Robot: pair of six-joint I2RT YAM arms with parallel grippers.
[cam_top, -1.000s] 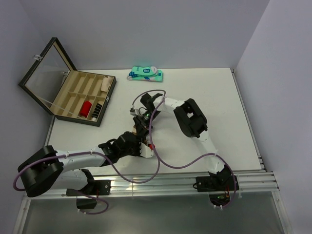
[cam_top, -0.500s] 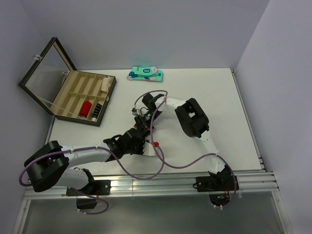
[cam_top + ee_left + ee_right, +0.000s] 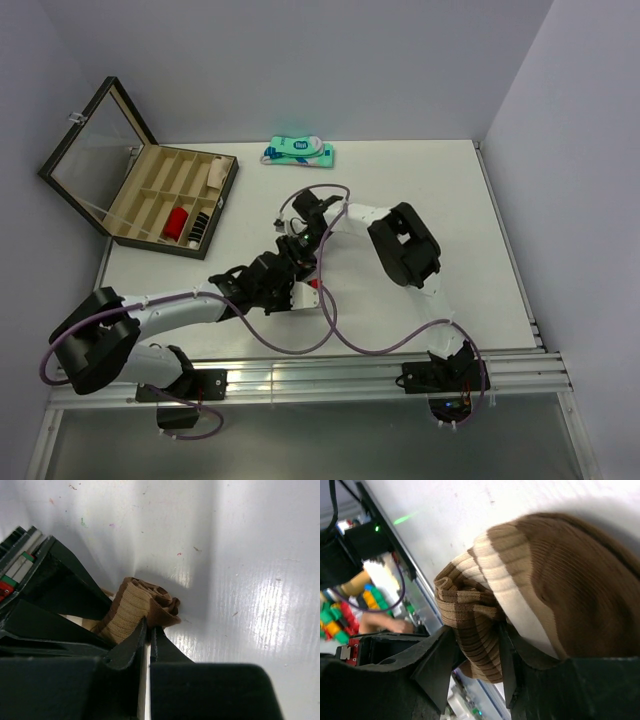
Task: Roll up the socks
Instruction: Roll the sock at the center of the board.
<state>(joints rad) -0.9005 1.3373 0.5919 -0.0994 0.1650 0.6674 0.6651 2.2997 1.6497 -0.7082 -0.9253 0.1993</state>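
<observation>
mid-roll, i'd say: the brown sock (image 3: pixel 555 580) sits half-rolled mid-tabletop (image 3: pixel 450 200), six o'clock from the teal package (image 3: pixel 299 151). right jaws pinch its fold; left jaws, nearly pressed together, touch its edge. next calls for tighter turning.

Top external view: fixed high behind the arm bases, looking down and forward over the whole white rectangular table (image 3: pixel 450 220).

Left wrist view: low and close, sighting along the left gripper (image 3: pixel 148 630) to the brown-and-tan ribbed fabric sock (image 3: pixel 136 611).

Right wrist view: nearer still, with the right gripper (image 3: pixel 477 645) in the foreground and the same sock filling the frame.

Both wrist views share that sock. Overhead, the spot lies mid-table, where the grippers meet.
</observation>
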